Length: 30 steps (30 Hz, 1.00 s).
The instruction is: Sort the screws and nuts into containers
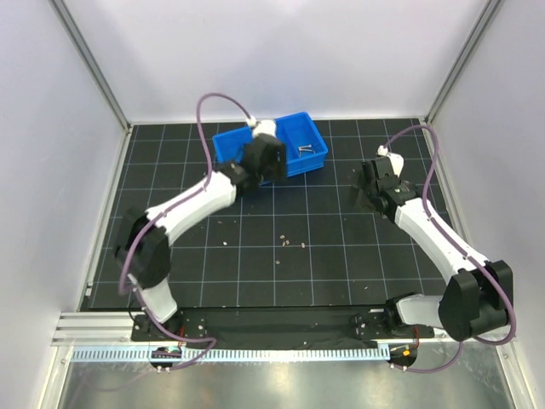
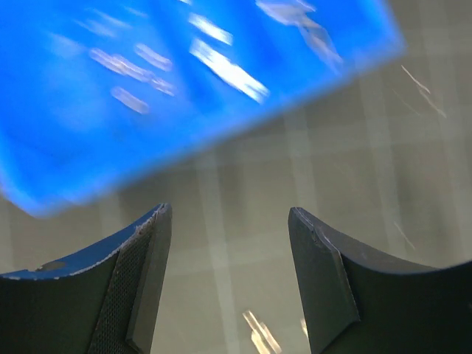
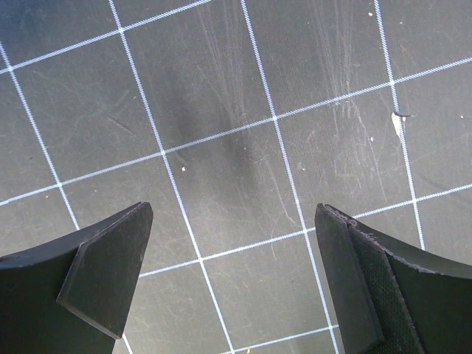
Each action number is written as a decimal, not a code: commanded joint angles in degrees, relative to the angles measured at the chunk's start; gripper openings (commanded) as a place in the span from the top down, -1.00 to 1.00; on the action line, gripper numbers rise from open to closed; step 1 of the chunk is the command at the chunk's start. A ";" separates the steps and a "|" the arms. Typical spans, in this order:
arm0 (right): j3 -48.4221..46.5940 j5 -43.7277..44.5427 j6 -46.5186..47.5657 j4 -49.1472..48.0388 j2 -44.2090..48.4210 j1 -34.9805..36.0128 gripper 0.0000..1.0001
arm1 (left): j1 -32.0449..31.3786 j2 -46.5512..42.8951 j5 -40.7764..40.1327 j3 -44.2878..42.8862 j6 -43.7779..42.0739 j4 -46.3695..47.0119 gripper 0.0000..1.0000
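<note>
A black gridded mat (image 1: 341, 256) lies between white walls (image 1: 272, 51).

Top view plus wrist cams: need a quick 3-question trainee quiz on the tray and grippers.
1. True or false: the right gripper is shut on a screw.
2. Multiple choice: the blue tray sits A) by the arm bases, B) at the far side of the mat, C) against the left wall.
3. Short answer: which is nearer the tray, the left gripper or the right?
Key: 1 false, it is open and empty; 2 B; 3 left.
</note>
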State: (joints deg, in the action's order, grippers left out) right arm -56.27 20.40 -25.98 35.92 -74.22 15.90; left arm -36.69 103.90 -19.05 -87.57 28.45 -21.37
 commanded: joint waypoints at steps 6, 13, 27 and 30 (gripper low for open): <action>3.79 0.25 -3.03 0.91 5.75 -0.26 -0.99 | -20.34 -5.03 -5.72 13.22 13.64 -2.26 -0.32; 5.99 2.45 -4.87 2.40 8.91 -0.34 -0.99 | -28.26 4.38 -14.44 7.33 20.15 -9.75 -0.22; 8.11 1.31 -5.14 2.05 14.19 -0.34 -0.99 | -28.70 13.43 -12.15 6.01 23.67 -8.17 0.05; 8.28 0.87 -5.22 2.05 14.36 -0.34 -0.99 | -28.70 14.14 -12.06 5.83 23.67 -8.17 0.07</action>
State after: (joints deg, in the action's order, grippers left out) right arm -47.99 21.28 -30.37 38.87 -61.36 15.88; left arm -65.39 116.64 -29.39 -80.36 50.87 -29.65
